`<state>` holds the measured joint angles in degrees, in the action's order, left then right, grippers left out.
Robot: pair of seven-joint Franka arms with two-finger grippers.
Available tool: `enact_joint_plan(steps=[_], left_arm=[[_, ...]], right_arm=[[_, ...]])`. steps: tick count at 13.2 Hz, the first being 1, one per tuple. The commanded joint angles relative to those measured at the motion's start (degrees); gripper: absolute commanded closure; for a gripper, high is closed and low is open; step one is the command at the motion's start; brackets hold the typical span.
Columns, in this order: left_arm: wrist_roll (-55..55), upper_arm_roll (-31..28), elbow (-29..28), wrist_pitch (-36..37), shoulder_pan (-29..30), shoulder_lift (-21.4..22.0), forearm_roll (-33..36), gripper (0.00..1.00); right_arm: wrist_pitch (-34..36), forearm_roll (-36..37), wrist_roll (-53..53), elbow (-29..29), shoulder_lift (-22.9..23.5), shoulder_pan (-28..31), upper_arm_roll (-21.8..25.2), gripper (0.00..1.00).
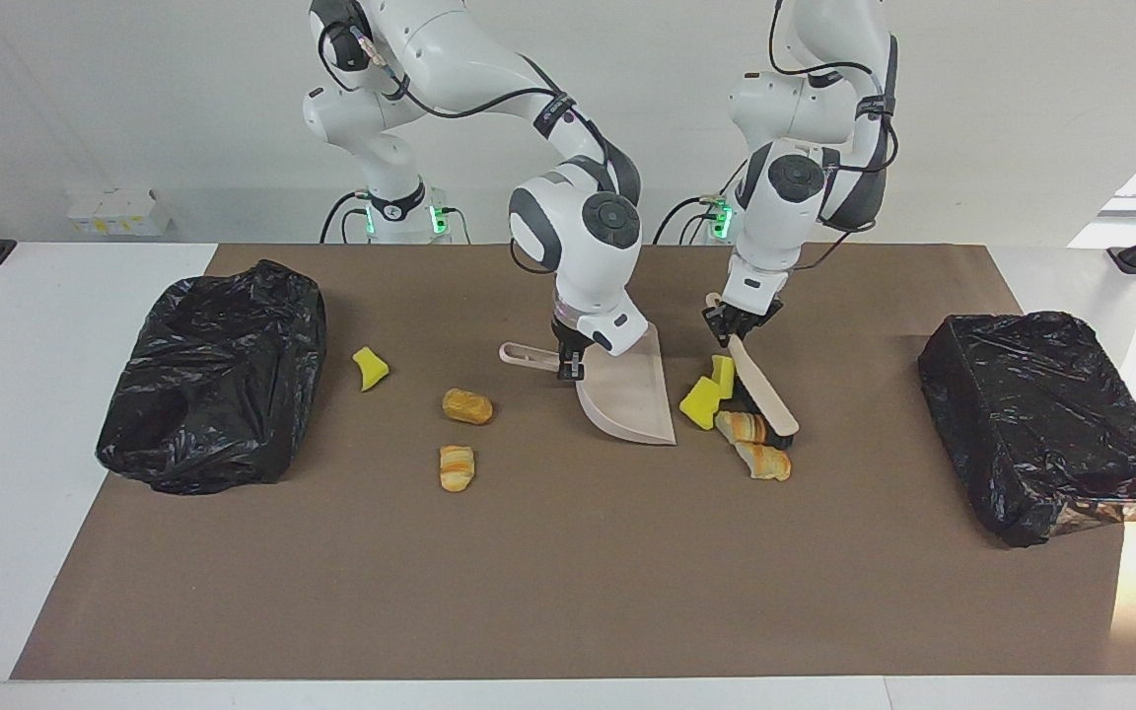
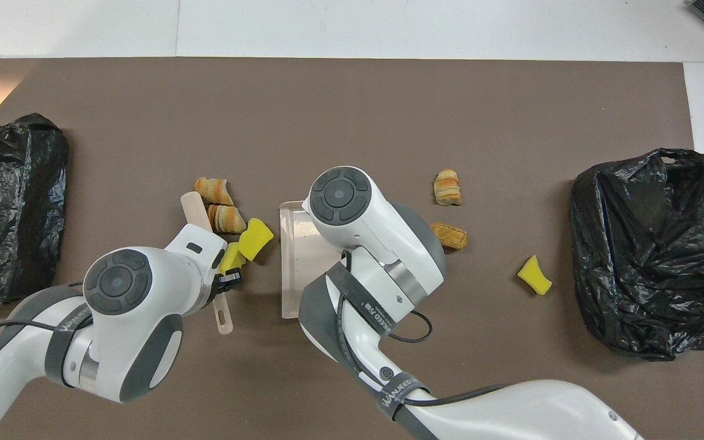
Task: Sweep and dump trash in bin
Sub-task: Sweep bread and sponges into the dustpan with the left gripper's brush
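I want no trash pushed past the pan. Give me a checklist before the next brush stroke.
1. Right pincer shut on the dustpan handle: ok.
2. Left pincer shut on the brush handle: ok.
3. Dustpan mouth faces the pile: ok.
4. Two yellow wedges sit by the dustpan's edge: ok.
5. Two striped rolls in line with the mouth: not ok, one lies farther from the robots than the pan's corner.
6. Dustpan lip flat on the mat: cannot tell.
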<state>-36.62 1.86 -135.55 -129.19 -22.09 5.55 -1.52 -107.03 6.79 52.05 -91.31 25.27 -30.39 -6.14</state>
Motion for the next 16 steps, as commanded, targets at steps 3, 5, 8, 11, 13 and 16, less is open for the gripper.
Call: enact_joint_plan(steps=[3,5,8,11,13,16], left_arm=[[13.66,-1.07,6.97,9.92,2.13,-1.42,-1.02,1.00],[20.23,-1.16,7.05,9.40,4.93,-1.68,-0.41,1.00],[29.30,-1.16,7.67,7.90,10.55,-2.83,0.64,1.00],[33.64,-1.07,7.15,6.41,13.04,-4.23,1.00,1.00],[30.40,-0.90,5.57,5.00,11.03,-4.58,0.91,1.00],[28.64,-0.81,3.98,2.46,6.11,-5.90,0.82,1.00]], right_arm=[[0.15,-0.81,0.24,1.14,0.39,1.81,-0.36,1.00],[0.06,-0.90,0.42,1.14,0.39,1.65,-0.36,1.00],[-0.11,-0.81,0.34,0.52,-0.05,1.21,-0.36,1.00],[-2.91,-0.90,0.16,-1.75,-0.66,1.29,-0.36,1.00],[-3.63,-0.98,-0.27,-2.29,-0.67,1.03,-0.36,1.00],[-4.86,-0.98,-1.34,-2.91,-0.66,0.85,-0.36,1.00]])
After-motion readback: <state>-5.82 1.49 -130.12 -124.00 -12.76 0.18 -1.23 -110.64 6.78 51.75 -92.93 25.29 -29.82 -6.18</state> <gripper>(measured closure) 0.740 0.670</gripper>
